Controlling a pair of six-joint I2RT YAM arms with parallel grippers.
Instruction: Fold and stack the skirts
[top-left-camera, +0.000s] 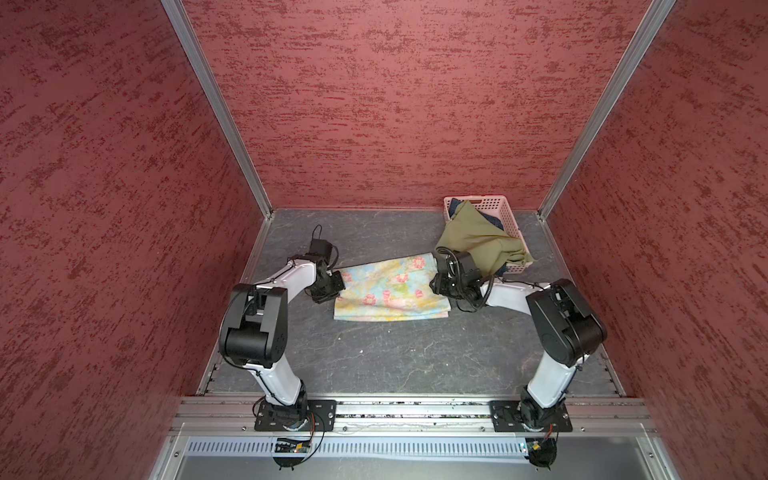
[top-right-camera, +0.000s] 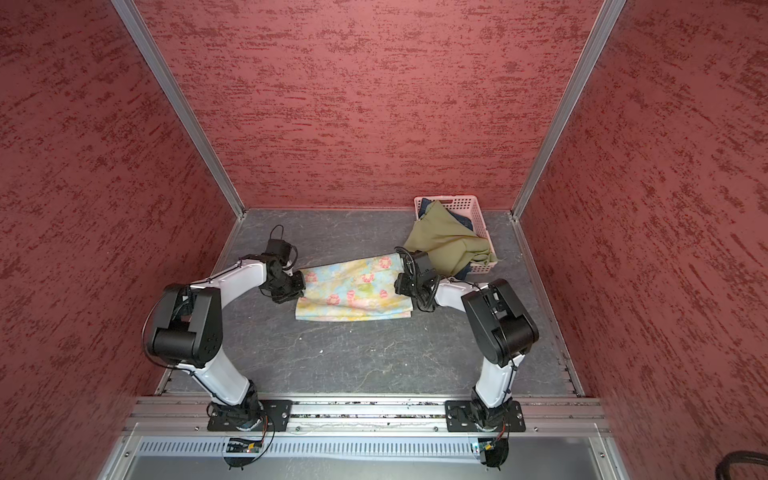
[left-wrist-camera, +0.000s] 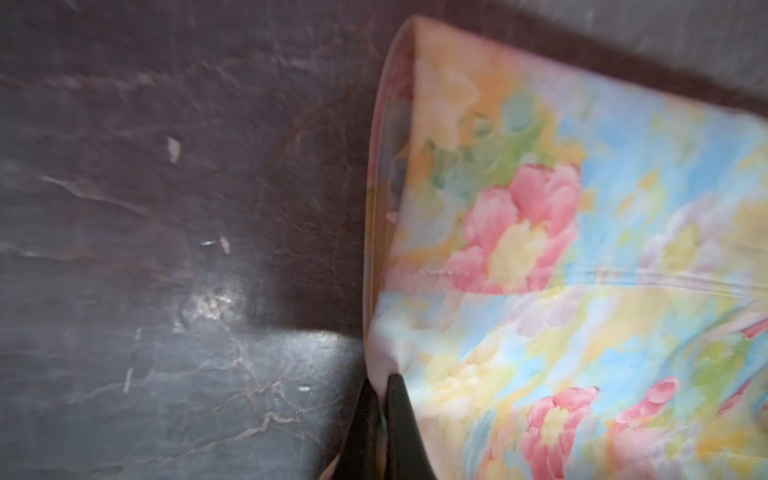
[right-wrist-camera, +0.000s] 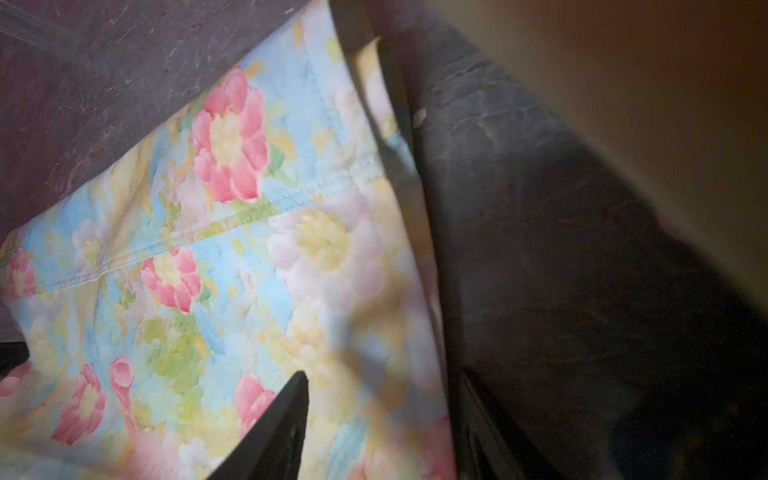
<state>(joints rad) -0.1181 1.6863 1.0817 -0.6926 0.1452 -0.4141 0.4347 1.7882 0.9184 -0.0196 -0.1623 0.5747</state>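
Floral skirt (top-left-camera: 386, 291) is laid folded on the grey tabletop (top-left-camera: 374, 361). Its left edge is pinched by the closed left gripper (left-wrist-camera: 380, 384); its right edge is straddled by the right gripper (right-wrist-camera: 382, 378), jaws parted.

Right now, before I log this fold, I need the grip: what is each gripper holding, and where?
The left gripper pinches the floral skirt at its left edge. The right gripper straddles the right edge, jaws apart, holding nothing.
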